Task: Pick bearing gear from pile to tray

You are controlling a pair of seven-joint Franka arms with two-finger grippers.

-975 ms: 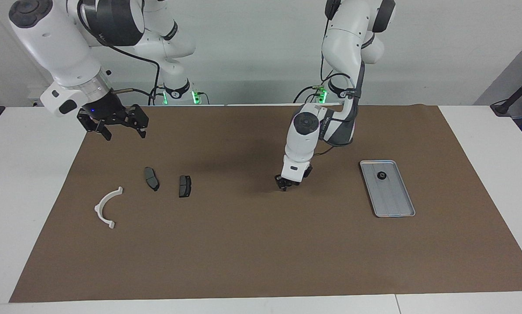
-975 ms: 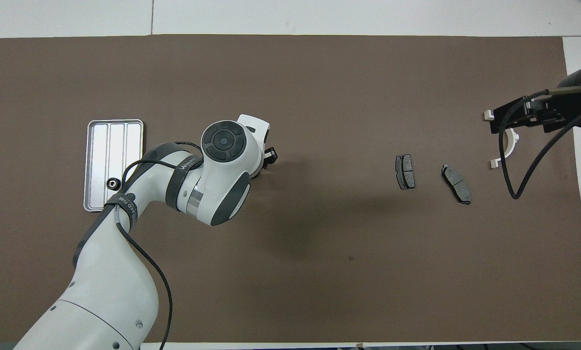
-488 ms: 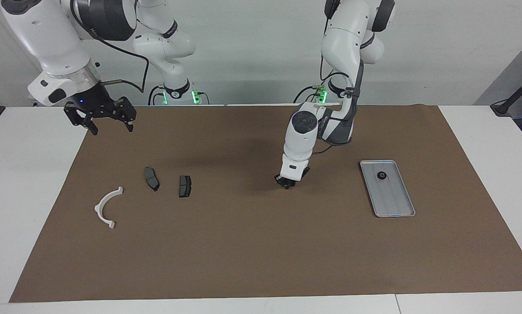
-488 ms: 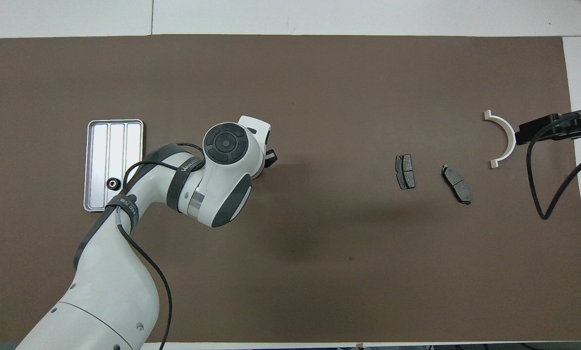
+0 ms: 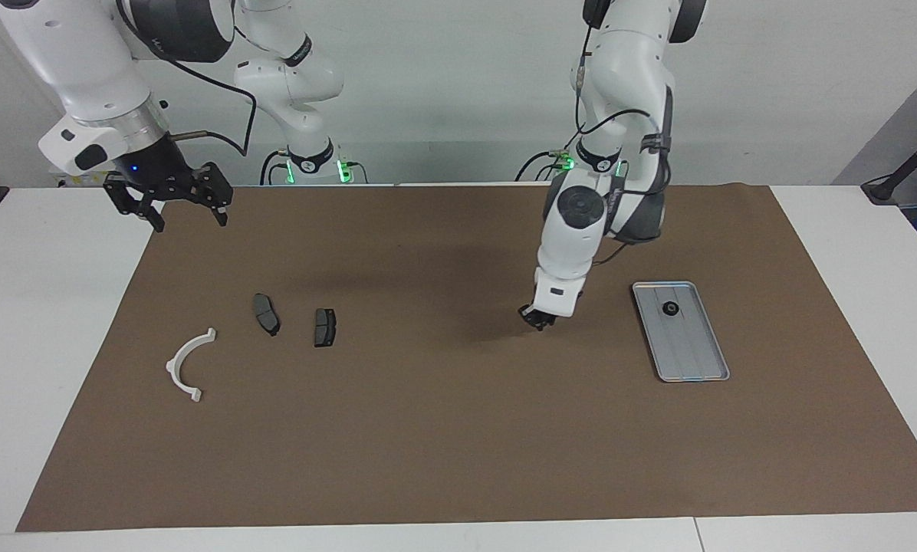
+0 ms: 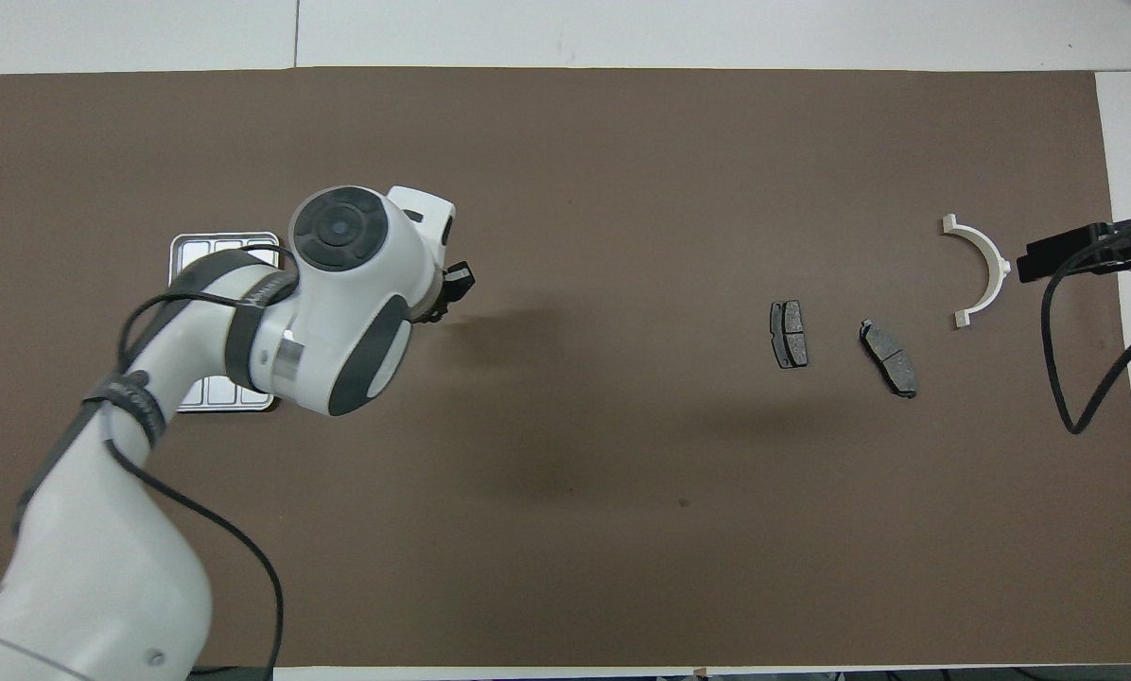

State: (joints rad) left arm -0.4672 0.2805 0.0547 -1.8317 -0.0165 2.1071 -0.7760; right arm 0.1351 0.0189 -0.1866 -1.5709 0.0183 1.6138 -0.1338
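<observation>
- Left gripper (image 5: 537,320): centre-right of the facing view, hanging low over the brown mat (image 5: 458,429) beside the tray (image 5: 696,368); its jaws are nearly closed; whether they are pinching something cannot be told.
- Tray: right of centre, one small black ring (image 5: 669,308) lying in its upper end.
- Right gripper (image 5: 171,203): upper left, jaws spread, raised over the desk edge.
- Pile, left of centre: white bracket (image 5: 186,366) and two dark pads (image 5: 266,313) (image 5: 324,327), lying apart.
</observation>
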